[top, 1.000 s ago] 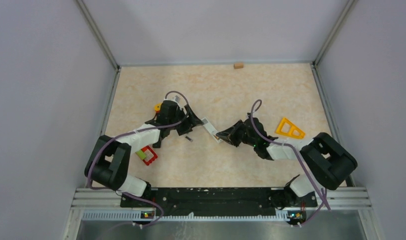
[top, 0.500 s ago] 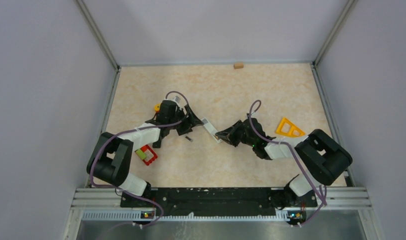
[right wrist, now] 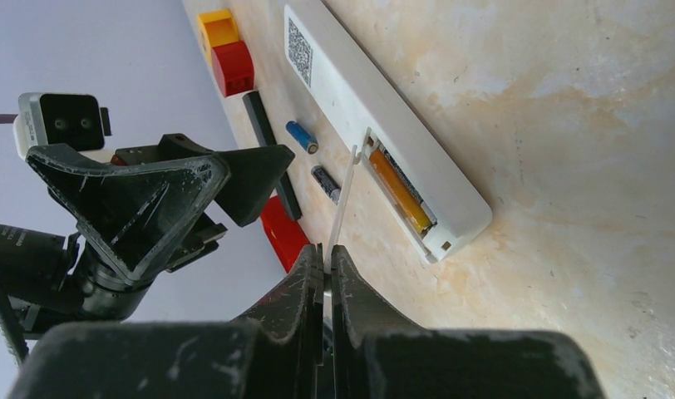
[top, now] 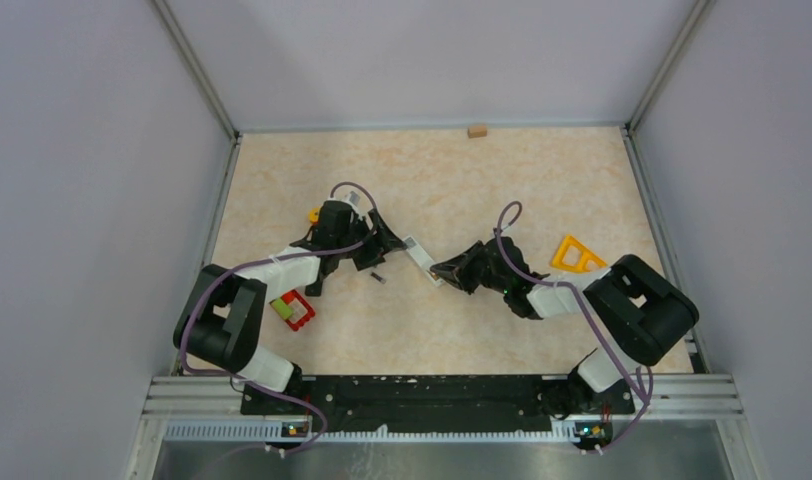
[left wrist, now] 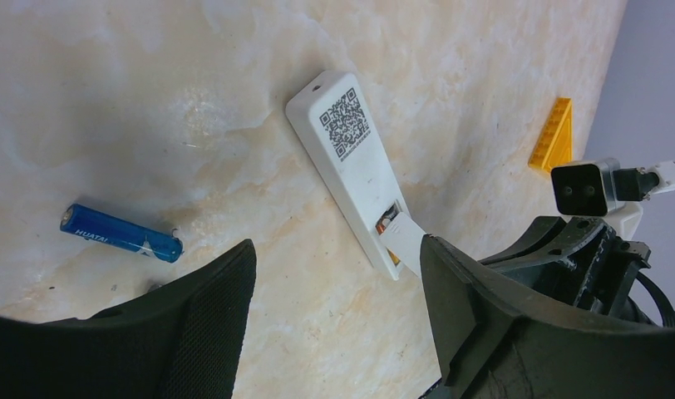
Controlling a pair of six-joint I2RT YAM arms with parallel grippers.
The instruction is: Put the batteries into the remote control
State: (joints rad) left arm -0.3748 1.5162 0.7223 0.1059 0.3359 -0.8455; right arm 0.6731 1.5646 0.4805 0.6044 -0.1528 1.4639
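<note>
The left gripper (left wrist: 336, 253) hung open above the beige marbled table (left wrist: 151, 83), holding nothing. The small blue cylindrical battery (left wrist: 120, 233) lay flat on the table beside one of its fingers, outside the gap and apart from the slim white plastic remote control (left wrist: 351, 158). The remote lay label side up with its compartment open and an orange battery (right wrist: 398, 192) inside. The right gripper (right wrist: 327, 258) was clamped on the thin white cover plate (right wrist: 341, 204), just beside that compartment. A dark battery (right wrist: 326, 183) lay near the blue one.
</note>
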